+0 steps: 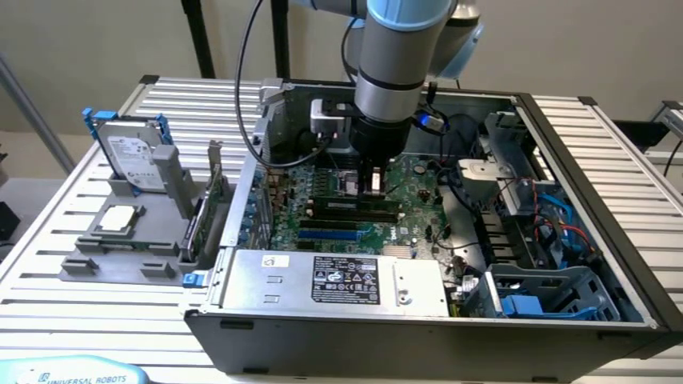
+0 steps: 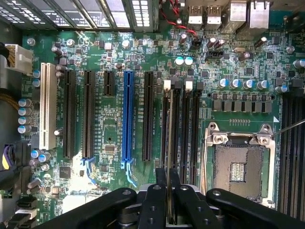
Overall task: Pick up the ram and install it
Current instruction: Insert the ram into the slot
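Exterior view: gripper (image 1: 376,182) lowered into the open computer case (image 1: 577,144) on the desk (image 1: 64,272), above the motherboard (image 1: 411,172).
Gripper state: fingers nearly closed, pinching the ram (image 2: 169,138) by its upper edge, the stick seen edge-on in the wrist view between the fingers (image 2: 155,200).
Ram location: upright, lined up with the memory slots (image 2: 183,124) beside the CPU socket (image 2: 238,164); whether it is seated cannot be told.
Neighbours: blue slot (image 2: 127,117) at 9 o'clock of the ram in the wrist view; power supply (image 1: 341,280) at 6 o'clock of the gripper in the exterior view.
Handling: judged light, thin, stiff, fragile; contacts and chips best left untouched.
Grasp point: the long top edge, mid-length, so pressure spreads evenly.
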Available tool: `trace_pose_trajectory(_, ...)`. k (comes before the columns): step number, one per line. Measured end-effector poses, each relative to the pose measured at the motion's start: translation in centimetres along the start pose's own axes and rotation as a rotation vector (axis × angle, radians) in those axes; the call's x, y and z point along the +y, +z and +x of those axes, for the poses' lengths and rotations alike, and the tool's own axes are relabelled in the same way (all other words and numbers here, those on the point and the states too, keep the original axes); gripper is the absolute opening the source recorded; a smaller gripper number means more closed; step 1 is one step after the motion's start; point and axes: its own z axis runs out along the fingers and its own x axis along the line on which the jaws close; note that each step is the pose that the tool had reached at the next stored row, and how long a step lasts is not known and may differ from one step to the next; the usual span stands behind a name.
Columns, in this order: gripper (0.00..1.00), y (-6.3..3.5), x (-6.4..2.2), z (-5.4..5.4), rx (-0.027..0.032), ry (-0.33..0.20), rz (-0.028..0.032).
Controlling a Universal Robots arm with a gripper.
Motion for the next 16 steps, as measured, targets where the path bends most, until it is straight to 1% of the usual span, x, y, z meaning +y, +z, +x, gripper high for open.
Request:
trace_pose_trajectory(5, 0.14, 0.10, 0.00, 0.10, 0.0012, 0.000, 0.0003)
trace_pose_trajectory(8, 0.14, 0.17, -0.01, 0.15, 0.0018, 0.000, 0.0015)
trace_pose_trajectory(16, 0.14, 0.38, 0.26, 0.15, 0.0020, -0.002, 0.0094)
